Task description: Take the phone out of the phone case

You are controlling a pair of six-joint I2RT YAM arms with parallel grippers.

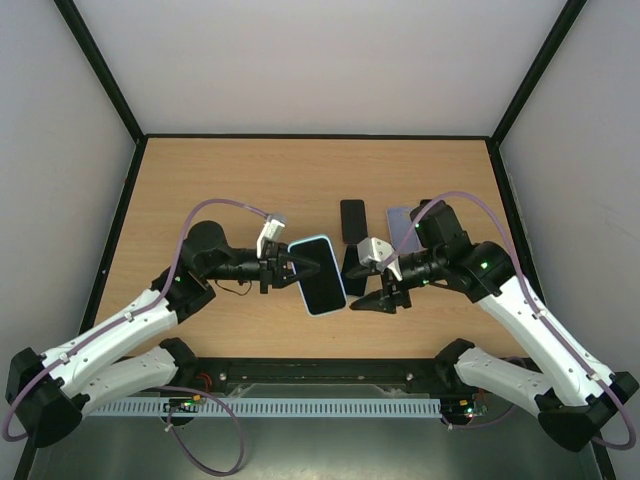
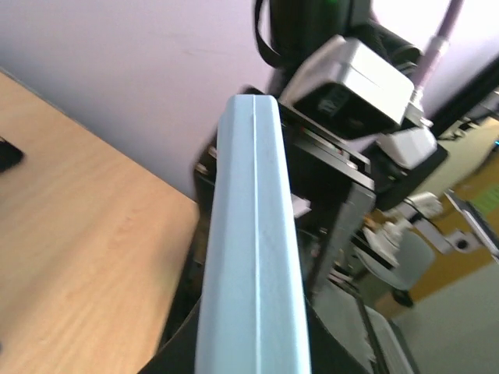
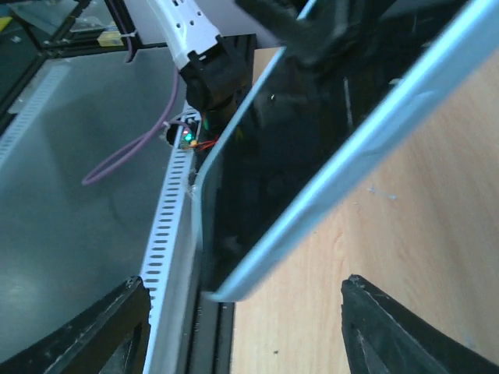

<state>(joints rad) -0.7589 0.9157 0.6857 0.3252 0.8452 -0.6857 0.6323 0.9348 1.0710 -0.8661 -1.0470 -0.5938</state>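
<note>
While my left gripper (image 1: 284, 268) clamps the phone case (image 2: 253, 257) at 9 o'clock, the phone (image 1: 320, 278) sits seated inside. My right gripper (image 3: 249, 327), at 4 o'clock, stands wide open and empty; extraction is outstanding.

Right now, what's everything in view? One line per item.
phone in case: 1, black screen with a light-blue case, held off the table at mid-front
black phones: 2, black, one flat on the table behind the held one, another just in front of it, partly hidden by the right gripper
flat slab: 1, pale purple, on the table right of the black phones, partly hidden by the right arm; cannot tell if it is a phone or a case
table: 1, light wood, inside black rails and white walls
left gripper: 1, black, shut on the phone in case at its left edge
right gripper: 1, black, open, at the right edge of the phone in case, not closed on it
</note>
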